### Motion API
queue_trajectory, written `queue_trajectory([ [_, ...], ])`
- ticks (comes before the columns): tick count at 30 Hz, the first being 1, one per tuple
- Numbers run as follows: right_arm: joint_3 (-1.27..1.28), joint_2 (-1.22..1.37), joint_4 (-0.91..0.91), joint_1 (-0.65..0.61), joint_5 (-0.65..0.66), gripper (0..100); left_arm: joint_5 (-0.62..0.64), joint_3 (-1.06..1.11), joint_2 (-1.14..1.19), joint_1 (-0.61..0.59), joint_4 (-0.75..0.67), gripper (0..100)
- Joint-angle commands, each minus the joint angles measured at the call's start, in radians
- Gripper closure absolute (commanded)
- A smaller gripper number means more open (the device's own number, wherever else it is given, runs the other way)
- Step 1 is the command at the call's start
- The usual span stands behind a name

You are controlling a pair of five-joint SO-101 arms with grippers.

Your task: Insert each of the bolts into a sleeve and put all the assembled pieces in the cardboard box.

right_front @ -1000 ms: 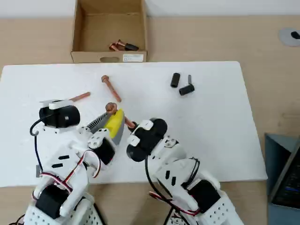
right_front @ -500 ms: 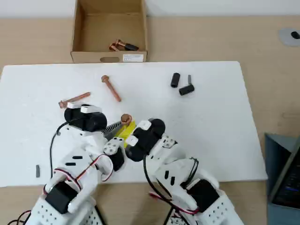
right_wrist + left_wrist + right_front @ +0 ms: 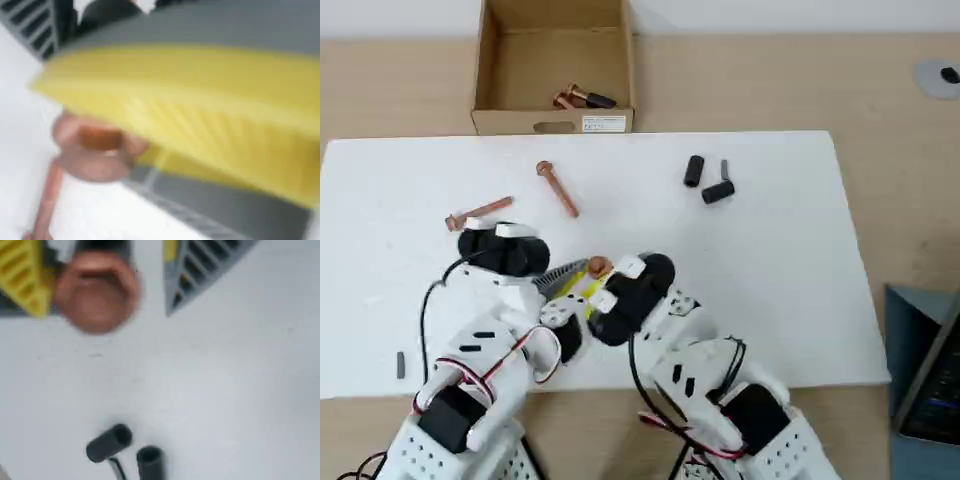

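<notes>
High view: a white mat (image 3: 770, 300) is laid on the table, the cardboard box (image 3: 480, 60) is set just beyond its far edge with assembled pieces (image 3: 582, 97) inside, and both arms are seen close together near the front edge. The left gripper (image 3: 586, 273) is shown with its fingers (image 3: 200, 270) apart and a bolt (image 3: 95, 292) head-on between them, just beside the yellow finger and clear of the grey one; the right gripper (image 3: 165, 165) is seen right by that bolt, but whether it is closed cannot be told. Two loose bolts (image 3: 557, 188) are found beyond the left arm, and two black sleeves (image 3: 694, 170) well off to the far right.
</notes>
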Motion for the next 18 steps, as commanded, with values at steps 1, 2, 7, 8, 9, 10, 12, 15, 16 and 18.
queue_trajectory([
  [1, -0.062, -0.111, -0.031, 0.008, 0.006, 98.9, -0.003, -0.046, -0.005, -0.054, 0.017, 82],
  [2, -0.062, -0.111, -0.031, 0.008, 0.006, 98.9, -0.003, -0.063, -0.005, -0.063, 0.017, 82],
  [7, -0.050, -0.111, -0.031, 0.008, 0.006, 98.9, -0.003, -0.175, -0.005, -0.092, 0.017, 82],
  [8, -0.048, -0.111, -0.031, 0.008, 0.006, 98.9, -0.003, -0.199, -0.005, -0.092, 0.018, 82],
  [9, -0.045, -0.111, -0.031, 0.008, 0.006, 98.9, -0.003, -0.222, -0.005, -0.092, 0.021, 82],
  [10, -0.041, -0.111, -0.031, 0.008, 0.006, 98.9, -0.003, -0.245, -0.005, -0.092, 0.032, 82],
  [12, -0.039, -0.111, -0.031, 0.008, 0.006, 98.9, -0.003, -0.284, -0.005, -0.092, 0.057, 82],
  [15, -0.039, -0.111, -0.031, 0.010, 0.006, 98.9, -0.009, -0.310, -0.005, -0.107, 0.086, 88],
  [16, -0.039, -0.111, -0.031, 0.010, 0.006, 98.9, -0.011, -0.310, -0.005, -0.129, 0.086, 93],
  [18, -0.038, -0.111, -0.029, 0.010, 0.005, 98.9, -0.011, -0.304, -0.005, -0.184, 0.086, 100],
])
